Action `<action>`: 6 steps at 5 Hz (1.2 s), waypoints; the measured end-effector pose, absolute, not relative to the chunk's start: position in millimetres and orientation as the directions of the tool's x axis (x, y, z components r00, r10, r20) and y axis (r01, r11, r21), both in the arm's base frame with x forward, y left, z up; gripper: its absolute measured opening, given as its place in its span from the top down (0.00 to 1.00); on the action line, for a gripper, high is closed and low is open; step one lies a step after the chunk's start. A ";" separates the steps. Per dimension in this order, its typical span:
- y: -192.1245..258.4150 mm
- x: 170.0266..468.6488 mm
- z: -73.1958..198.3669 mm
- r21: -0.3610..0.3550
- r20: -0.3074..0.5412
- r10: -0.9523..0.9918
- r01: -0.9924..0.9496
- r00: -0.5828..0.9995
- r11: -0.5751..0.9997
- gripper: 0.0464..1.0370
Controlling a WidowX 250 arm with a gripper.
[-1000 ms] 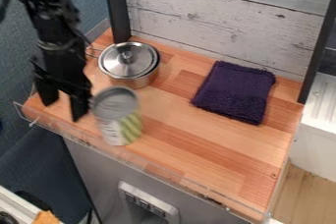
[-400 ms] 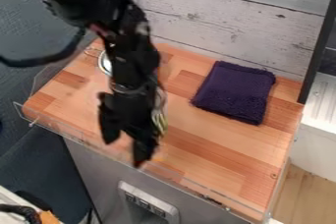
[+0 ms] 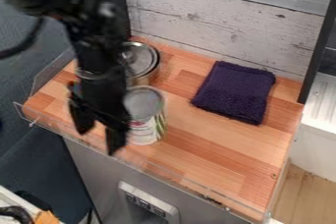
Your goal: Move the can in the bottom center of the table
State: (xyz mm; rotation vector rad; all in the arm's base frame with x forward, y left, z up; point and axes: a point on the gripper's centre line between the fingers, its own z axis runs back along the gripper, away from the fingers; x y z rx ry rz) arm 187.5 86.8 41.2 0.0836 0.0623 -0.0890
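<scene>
A can (image 3: 145, 120) with a grey top and a light, printed side stands upright on the left part of the tabletop (image 3: 216, 142), toward the front edge; what it holds cannot be told. Behind it, near the back wall, sits a metal pot (image 3: 146, 77) with its lid (image 3: 140, 59) on, which covers whatever is inside; the arm (image 3: 98, 51) hides part of both. The tabletop is of warm wood strips, with a clear rim (image 3: 164, 171) along its front and left side. Pale, weathered boards (image 3: 223, 21) rise at the back between dark posts (image 3: 117, 7). Below the front edge is a grey panel (image 3: 98, 171) with a light-framed fixture (image 3: 172, 213). To the right are a white unit (image 3: 314, 139) and a wood floor (image 3: 298, 193). A folded dark purple cloth (image 3: 233, 92) lies on the right rear part of the tabletop, well apart from the can. The gripper (image 3: 98, 141) hangs just beside the can, on its left in the view, its two fingers spread with nothing between them; whether it touches the can cannot be told.
</scene>
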 end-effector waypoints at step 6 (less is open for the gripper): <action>88.6 181.2 66.2 0.055 0.005 -0.074 0.074 0.997 0.996 0.04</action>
